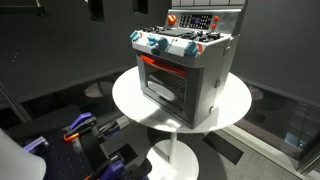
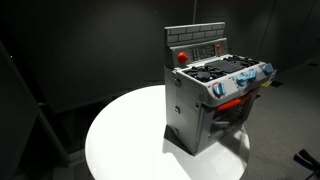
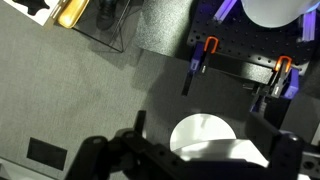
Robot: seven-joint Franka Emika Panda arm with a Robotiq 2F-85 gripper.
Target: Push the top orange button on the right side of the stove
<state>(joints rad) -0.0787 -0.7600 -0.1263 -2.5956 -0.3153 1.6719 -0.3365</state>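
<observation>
The toy stove point(image 1: 185, 65) stands on a round white table point(image 1: 130, 100) and shows in both exterior views point(image 2: 215, 100). It has a grey body, an orange-red trimmed oven window point(image 1: 162, 82), blue-and-white knobs point(image 1: 160, 44) and an upright back panel point(image 2: 197, 40). A round orange-red button point(image 2: 182, 57) sits on that panel, also visible in the opposite exterior view point(image 1: 171, 19). My gripper point(image 3: 190, 162) shows in the wrist view and at the top edge of the first exterior view, dark fingers spread wide, open and empty, high above the floor and away from the stove. The stove is out of the wrist view.
The wrist view looks down on grey carpet, the table's white round base point(image 3: 203, 135) and a black rack with orange and purple clamps point(image 3: 210, 48). The same clamps point(image 1: 80, 126) sit on the rack beside the table. Black curtains surround the scene.
</observation>
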